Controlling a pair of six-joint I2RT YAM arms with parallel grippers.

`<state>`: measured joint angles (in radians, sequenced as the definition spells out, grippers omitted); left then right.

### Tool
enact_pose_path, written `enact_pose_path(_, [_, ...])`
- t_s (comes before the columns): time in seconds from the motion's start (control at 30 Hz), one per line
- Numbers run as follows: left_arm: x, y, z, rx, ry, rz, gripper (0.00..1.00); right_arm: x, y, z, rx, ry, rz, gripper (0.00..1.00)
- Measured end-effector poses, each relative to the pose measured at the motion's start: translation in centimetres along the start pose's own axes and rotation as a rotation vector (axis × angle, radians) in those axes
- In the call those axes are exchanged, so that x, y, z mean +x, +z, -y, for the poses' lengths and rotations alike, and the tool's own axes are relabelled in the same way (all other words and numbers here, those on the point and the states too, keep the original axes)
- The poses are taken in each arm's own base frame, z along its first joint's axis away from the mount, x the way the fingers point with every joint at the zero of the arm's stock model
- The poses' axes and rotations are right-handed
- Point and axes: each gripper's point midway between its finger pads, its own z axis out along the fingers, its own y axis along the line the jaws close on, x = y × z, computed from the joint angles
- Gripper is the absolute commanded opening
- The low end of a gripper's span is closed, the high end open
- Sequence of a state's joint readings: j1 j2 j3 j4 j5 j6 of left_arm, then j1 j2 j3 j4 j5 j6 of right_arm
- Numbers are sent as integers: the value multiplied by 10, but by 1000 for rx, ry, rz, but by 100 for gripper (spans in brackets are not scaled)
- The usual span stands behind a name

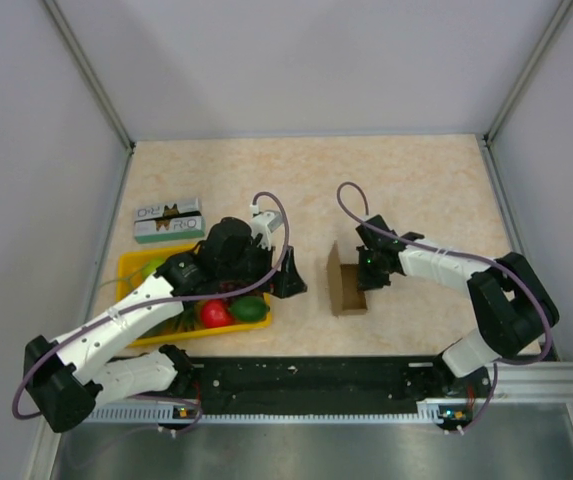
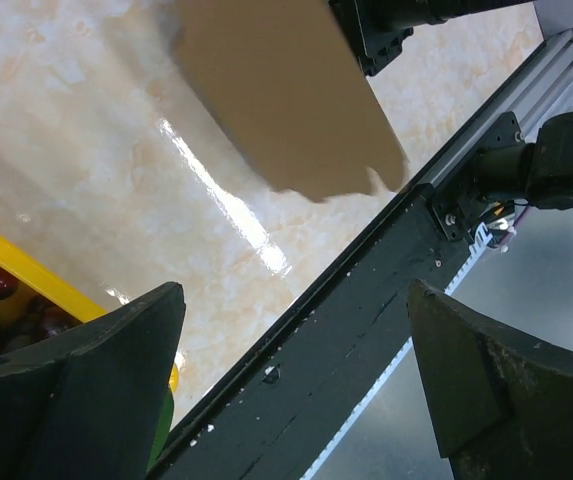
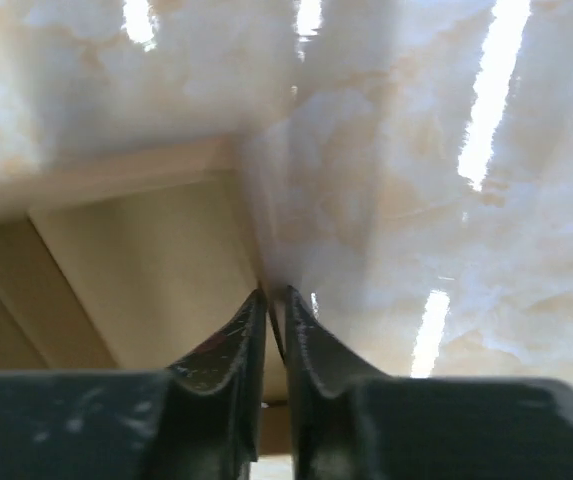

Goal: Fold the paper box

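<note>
Left arm (image 1: 116, 325) is lying low, stretching from its base up and to the right. Left gripper (image 1: 288, 278) is pointing right, its 2 fingers (image 2: 96, 380) standing wide apart. Right arm (image 1: 446, 262) is bending at the elbow near the right side and is pointing left. Right gripper (image 3: 274, 300) is pinching a thin wall of the paper box (image 3: 146, 250) — its 2 fingers are sitting almost together.

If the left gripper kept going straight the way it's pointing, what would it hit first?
Most likely the paper box ahead of the left gripper, though it might graze the table first; depth is unclear.
</note>
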<state>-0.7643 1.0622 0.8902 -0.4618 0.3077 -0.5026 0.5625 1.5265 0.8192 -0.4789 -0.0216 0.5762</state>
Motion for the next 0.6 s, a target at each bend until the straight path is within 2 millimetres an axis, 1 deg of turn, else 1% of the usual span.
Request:
enact_pose_path(0.03, [-1, -1, 0, 0, 2, 4, 96, 0, 0, 2, 17, 23, 4, 2])
enact_pose_path(0.1, [-2, -2, 0, -1, 7, 12, 96, -2, 0, 5, 39, 66, 16, 2])
enact_pose_path(0.2, [-4, -5, 0, -8, 14, 27, 96, -6, -2, 5, 59, 175, 46, 6])
enact_pose_path(0.27, [-7, -7, -1, -16, 22, 43, 96, -9, -8, 3, 61, 286, 78, 7])
enact_pose_path(0.3, [-8, -9, -1, -20, 27, 53, 97, -13, -13, 1, 51, 312, 98, 7])
enact_pose_path(0.43, [-15, -15, -2, -34, 47, 93, 97, -29, -30, -9, 12, 516, 186, 7])
enact_pose_path(0.5, [-16, -16, -4, -45, 53, 105, 97, -33, -35, -12, 3, 617, 237, 6])
enact_pose_path(0.57, [-17, -17, -6, -56, 54, 110, 97, -25, -38, -15, -2, 707, 288, 4])
enact_pose_path(0.6, [-16, -16, -8, -63, 56, 112, 97, -21, -39, -16, -4, 733, 301, 1])
